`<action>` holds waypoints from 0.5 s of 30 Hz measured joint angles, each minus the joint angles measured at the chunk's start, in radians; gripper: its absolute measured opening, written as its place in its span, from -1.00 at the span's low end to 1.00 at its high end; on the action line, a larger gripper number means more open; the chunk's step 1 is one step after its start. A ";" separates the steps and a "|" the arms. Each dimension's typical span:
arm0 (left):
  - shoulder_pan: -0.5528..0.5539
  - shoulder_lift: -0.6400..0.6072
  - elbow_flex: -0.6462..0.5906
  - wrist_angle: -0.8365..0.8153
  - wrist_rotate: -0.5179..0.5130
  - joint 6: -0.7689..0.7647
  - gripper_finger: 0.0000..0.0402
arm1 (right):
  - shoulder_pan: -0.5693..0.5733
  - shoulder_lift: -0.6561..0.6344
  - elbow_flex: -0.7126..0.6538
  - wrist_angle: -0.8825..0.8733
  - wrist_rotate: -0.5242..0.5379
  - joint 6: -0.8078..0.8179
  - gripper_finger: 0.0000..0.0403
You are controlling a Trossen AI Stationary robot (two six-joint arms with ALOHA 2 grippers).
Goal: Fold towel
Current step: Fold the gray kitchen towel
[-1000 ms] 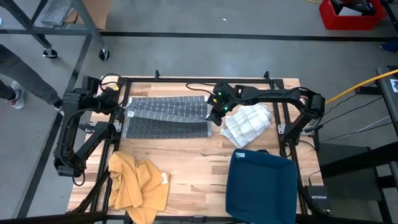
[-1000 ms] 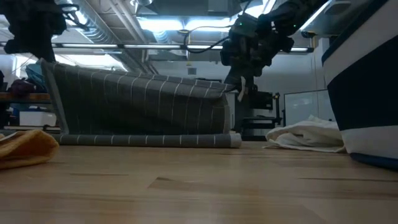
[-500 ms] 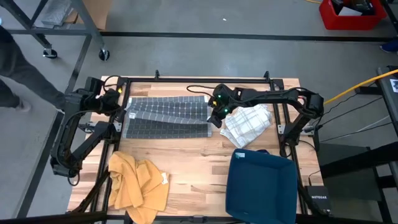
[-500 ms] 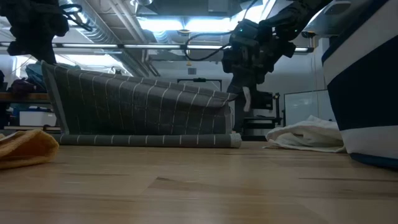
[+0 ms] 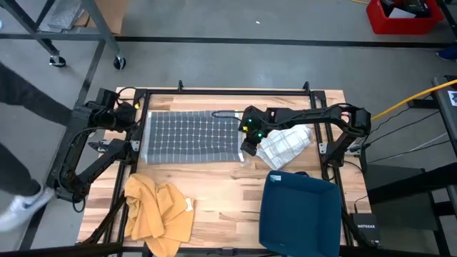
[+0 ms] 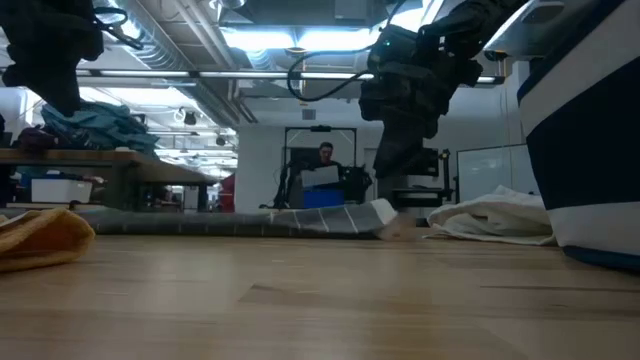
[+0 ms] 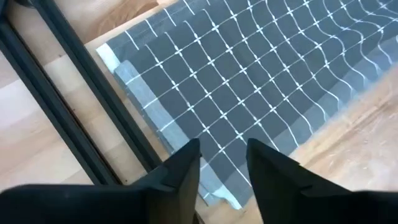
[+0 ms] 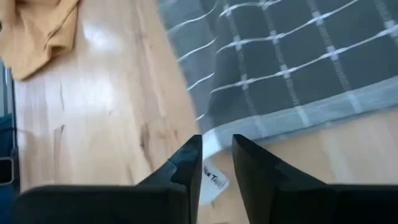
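Near edge of the worktop [image 5: 221, 193]: yellow cloth [image 5: 158, 214] bunched at the left corner, dark blue bin [image 5: 298, 215] at the right corner. Low view catches the yellow cloth's edge at far left and the bin's wall filling the right side.

Mid worktop: gray towel [image 5: 191, 136] w/ white grid lines, lying flat, spread between the two arms. In the low view it's a thin flat strip on the wood, right end curled up a bit.

Right gripper [image 5: 246, 146] sits at the towel's right edge, just above the near corner. Right wrist view: fingers [image 8: 186, 168] slightly apart, nothing between them, towel hem and a small white tag below. So open, not gripping.

Beside it to the right, a white checked cloth [image 5: 285, 140] in a crumpled heap, touching or nearly touching the right arm.

Left gripper [image 5: 137, 127] at the towel's left edge, over the black frame rail [image 5: 140, 128]. Left wrist view: fingers [image 7: 186, 171] parted w/ a clear gap, towel corner below them, not pinched. Open too.

Towel's free of both grippers, resting on the wood.

Farther out: gray floor, a person's leg and shoe [image 5: 21, 207] at the left edge of the high view. Low view, way back in the room: someone behind a rack, too small to tell more.
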 joint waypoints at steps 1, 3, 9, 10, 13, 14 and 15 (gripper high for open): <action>0.000 0.000 0.000 0.001 0.001 -0.001 -0.35 | 0.006 0.000 0.000 0.000 0.000 0.000 -0.51; 0.000 0.000 0.000 0.003 0.000 -0.004 -0.30 | 0.014 0.000 0.000 0.003 -0.001 -0.002 -0.49; 0.000 0.000 0.000 0.004 0.004 -0.005 -0.27 | 0.014 0.000 0.002 0.024 0.050 -0.004 -0.48; 0.000 0.000 0.000 0.004 0.006 -0.004 -0.28 | 0.009 0.000 0.002 0.027 0.073 -0.005 -0.48; 0.000 0.000 0.000 0.003 0.015 -0.002 -0.32 | 0.004 0.000 0.003 0.051 0.130 -0.005 -0.48; 0.000 0.000 0.000 0.004 0.017 0.001 -0.33 | 0.002 0.000 0.003 0.063 0.151 -0.004 -0.48; -0.001 0.000 0.000 0.004 0.022 0.005 -0.35 | 0.002 0.000 0.003 0.079 0.161 -0.004 -0.48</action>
